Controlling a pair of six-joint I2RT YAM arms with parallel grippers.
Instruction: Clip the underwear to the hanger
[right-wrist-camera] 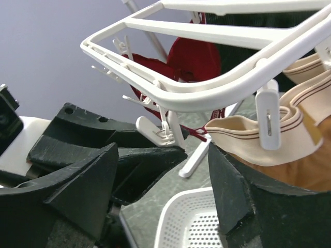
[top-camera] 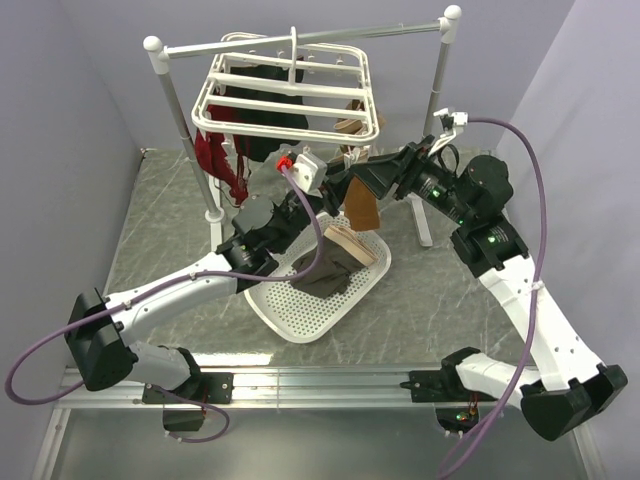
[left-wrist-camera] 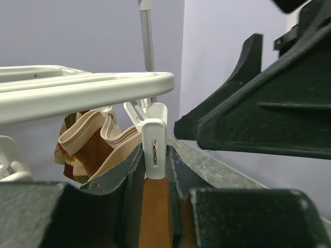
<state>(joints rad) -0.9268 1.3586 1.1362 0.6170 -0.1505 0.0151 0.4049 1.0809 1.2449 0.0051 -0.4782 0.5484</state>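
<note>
The left gripper (left-wrist-camera: 154, 166) has its jaws drawn in close on a white clip (left-wrist-camera: 154, 133), one finger (left-wrist-camera: 132, 178) pressed to each side of it, and holds nothing else. The clip hangs from the near bar of the hanger (left-wrist-camera: 93, 89). Just below it, an orange-brown garment (left-wrist-camera: 155, 217) runs down between the fingers; whether the clip's mouth is biting that cloth cannot be told from the wrist view. The right gripper (right-wrist-camera: 163, 155) stands wide open and empty just beside the left, under the same corner of the hanger, with only air between its jaws. Further out, the orange-brown garment already hangs from the hanger, and a red garment (top-camera: 215, 160) hangs on its far left side. The underwear (top-camera: 322, 275) is the orange-brown one up there. Another garment lies crumpled in the basket (top-camera: 300, 322) on the table below both grippers, its pale waistband toward the right, and neither gripper touches it. So the task proper looks well under way: a clip is in hand, and the underwear is already up at the hanger.
</note>
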